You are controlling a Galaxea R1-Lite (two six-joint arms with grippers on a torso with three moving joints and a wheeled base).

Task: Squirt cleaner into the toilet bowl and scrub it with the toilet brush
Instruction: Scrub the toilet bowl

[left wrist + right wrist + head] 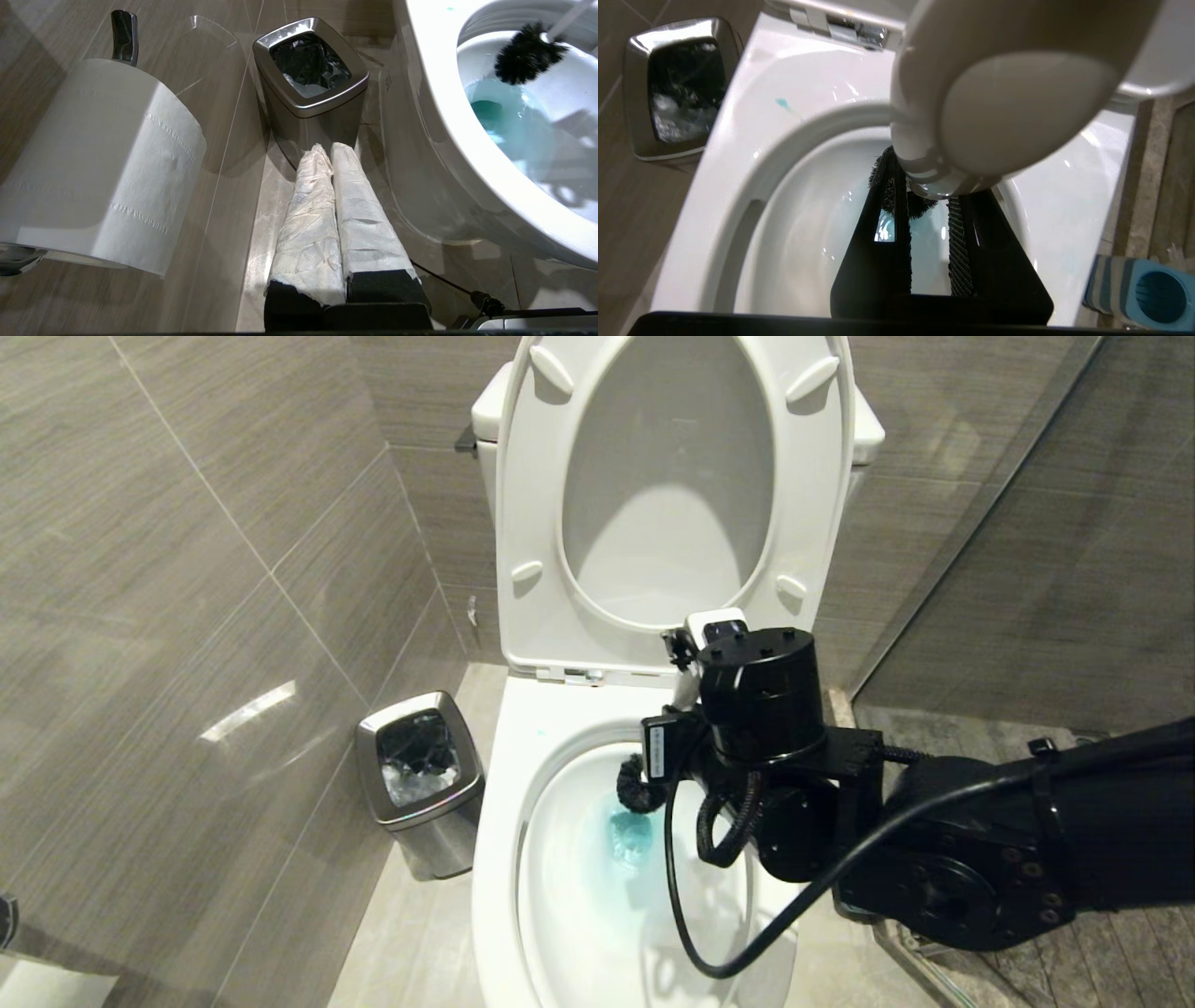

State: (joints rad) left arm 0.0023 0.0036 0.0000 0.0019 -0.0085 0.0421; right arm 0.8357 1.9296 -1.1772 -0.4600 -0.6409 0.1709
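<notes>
The white toilet bowl (560, 896) stands open with its seat and lid raised. Turquoise cleaner (630, 840) tints the water at its bottom. My right gripper (924, 184) hangs over the bowl, shut on the toilet brush's white handle (1008, 102), whose rounded end looms close to the wrist camera. The brush's black bristle head (638, 786) sits inside the bowl against its rear wall, just above the blue water; the left wrist view shows the bristle head (528, 53) too. My left gripper (331, 149), with fingers wrapped in white, is shut and empty, low beside the toilet.
A small steel bin (420, 784) with a black liner stands on the floor left of the toilet. A toilet paper roll (98, 163) hangs on the left wall. The blue-grey brush holder (1148, 289) sits on the floor right of the toilet. A turquoise drop (782, 103) marks the rim.
</notes>
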